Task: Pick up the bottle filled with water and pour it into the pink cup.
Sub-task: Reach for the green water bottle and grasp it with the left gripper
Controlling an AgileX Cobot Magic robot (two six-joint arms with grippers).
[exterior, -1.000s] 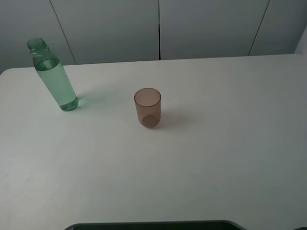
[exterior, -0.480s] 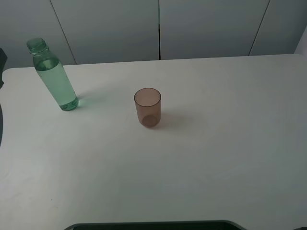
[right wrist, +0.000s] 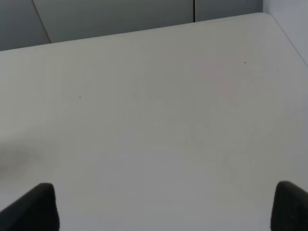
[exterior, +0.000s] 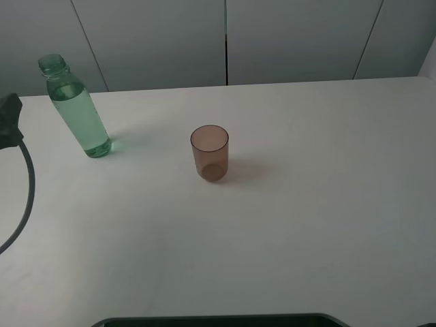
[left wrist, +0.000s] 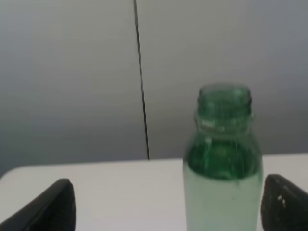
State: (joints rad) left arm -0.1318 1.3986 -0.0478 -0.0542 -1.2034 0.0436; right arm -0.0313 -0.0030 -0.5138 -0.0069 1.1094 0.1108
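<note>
The bottle (exterior: 76, 112) is standing upright at the far left of the white table (exterior: 306, 225), uncapped, with water reaching up to its shoulder. The pink cup (exterior: 209, 152) is sitting upright near the middle, well apart on the bottle's right. A dark piece (exterior: 8, 121), likely part of the left arm, is poking in at the left edge near the bottle, with a cable (exterior: 31, 180) trailing below it. The left gripper (left wrist: 168, 207) is gaping wide, facing the bottle and gripping nothing. The right gripper (right wrist: 163, 207) is likewise spread wide over the table, holding nothing.

Left gripper (exterior: 9, 120) has entered beside the bottle (exterior: 80, 116).
</note>
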